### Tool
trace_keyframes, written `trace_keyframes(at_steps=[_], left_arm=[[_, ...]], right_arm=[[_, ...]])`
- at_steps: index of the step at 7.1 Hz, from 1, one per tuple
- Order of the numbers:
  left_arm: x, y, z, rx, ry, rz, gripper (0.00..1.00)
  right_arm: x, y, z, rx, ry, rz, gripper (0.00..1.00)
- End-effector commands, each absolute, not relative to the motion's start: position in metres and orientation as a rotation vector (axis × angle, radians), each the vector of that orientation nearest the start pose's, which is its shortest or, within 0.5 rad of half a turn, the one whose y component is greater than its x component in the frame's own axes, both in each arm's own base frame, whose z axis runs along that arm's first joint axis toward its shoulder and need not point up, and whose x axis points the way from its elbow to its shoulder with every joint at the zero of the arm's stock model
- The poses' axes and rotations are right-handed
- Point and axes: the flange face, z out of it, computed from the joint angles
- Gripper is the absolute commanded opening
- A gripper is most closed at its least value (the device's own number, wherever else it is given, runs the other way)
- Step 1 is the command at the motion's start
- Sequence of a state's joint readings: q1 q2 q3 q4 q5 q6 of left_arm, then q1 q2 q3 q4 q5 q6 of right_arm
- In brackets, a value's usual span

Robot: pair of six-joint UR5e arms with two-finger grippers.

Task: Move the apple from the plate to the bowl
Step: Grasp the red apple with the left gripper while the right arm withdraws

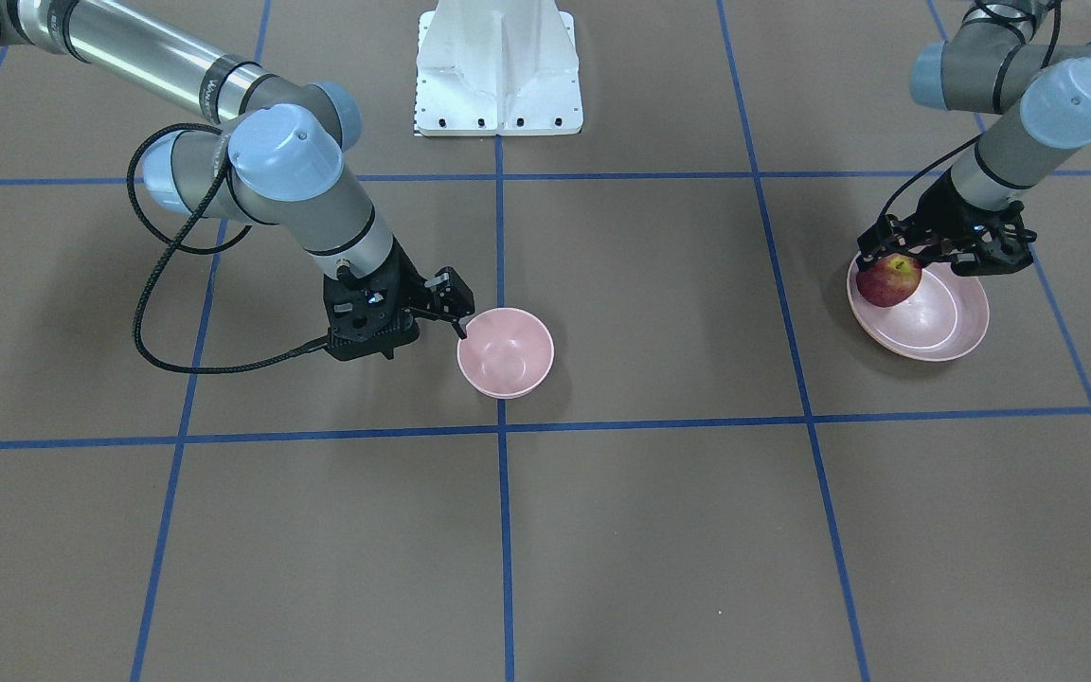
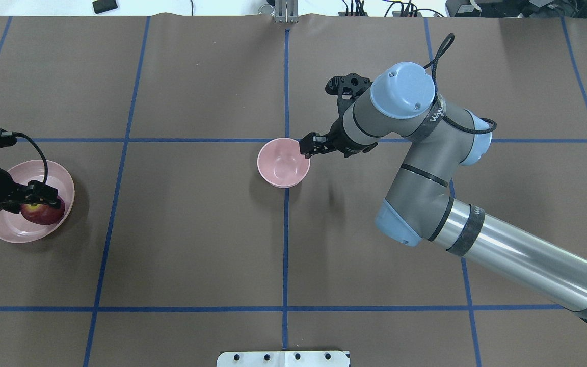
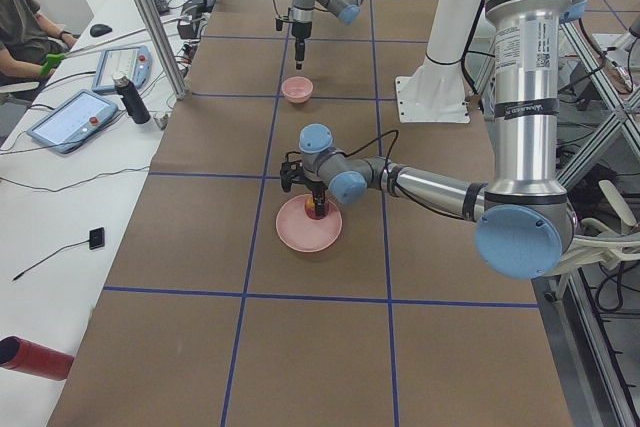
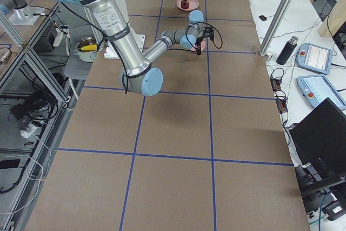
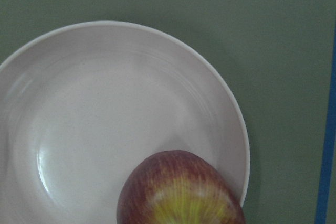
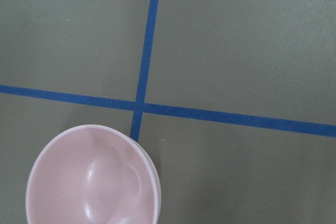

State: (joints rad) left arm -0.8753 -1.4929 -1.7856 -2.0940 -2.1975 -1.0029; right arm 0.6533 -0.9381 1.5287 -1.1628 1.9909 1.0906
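Both black two-finger grippers are low over the table. On the robot's left, the left gripper (image 1: 896, 254) has its fingers open around the apple (image 1: 889, 280), which sits over the near-robot edge of the plate (image 1: 957, 332); whether the fruit rests on the dish or is just off it cannot be told. At the table's middle, the right gripper (image 1: 458, 317) is at the rim of the bowl (image 1: 506, 352); one fingertip sits at the rim, and the jaws are apart.

Glossy dark-red skin with fine streaks covers the apple, with a yellow-green patch around the stem. Smooth and pale pink, the plate is wide and shallow, and a faint ring marks its flat base. Equally smooth and pink, the bowl is small, deep and round.

Matte brown sheeting covers the table (image 2: 196, 244), crossed by blue tape lines (image 2: 286, 255) into large squares. A white robot base (image 1: 498, 71) stands at its rear. Beside the table's far long edge runs a white bench (image 3: 60, 197) with tablets (image 3: 70, 119), a dark bottle (image 3: 130, 99) and a seated person (image 3: 20, 32).
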Motion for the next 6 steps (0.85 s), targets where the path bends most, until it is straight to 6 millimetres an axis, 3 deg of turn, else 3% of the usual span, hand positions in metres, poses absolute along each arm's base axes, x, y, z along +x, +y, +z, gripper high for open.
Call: trace_keyframes(at_steps=[1,2,3,4,5,6], left_arm=[[0.252,-0.423,0.538,-0.001,0.850,-0.095,0.98],[0.260,-0.421,0.541,0.001,0.835,-0.090,0.98],[0.264,-0.424,0.547,-0.003,0.826,-0.089,0.98],[0.268,-0.429,0.549,-0.001,0.821,-0.090,0.98],[0.271,-0.428,0.548,-0.002,0.822,-0.087,0.97],[0.271,-0.428,0.547,-0.004,0.824,-0.094,0.64]], right_arm=[[-0.503,-0.502,0.254,0.203,-1.034,-0.053,0.99],[-0.495,-0.497,0.263,0.201,-1.032,-0.051,0.99],[-0.451,-0.492,0.275,0.214,-1.039,-0.032,0.99],[-0.394,-0.494,0.289,0.227,-1.018,0.012,0.99],[-0.355,-0.489,0.307,0.227,-0.996,0.050,0.99],[-0.322,-0.485,0.329,0.234,-0.970,0.076,0.99]])
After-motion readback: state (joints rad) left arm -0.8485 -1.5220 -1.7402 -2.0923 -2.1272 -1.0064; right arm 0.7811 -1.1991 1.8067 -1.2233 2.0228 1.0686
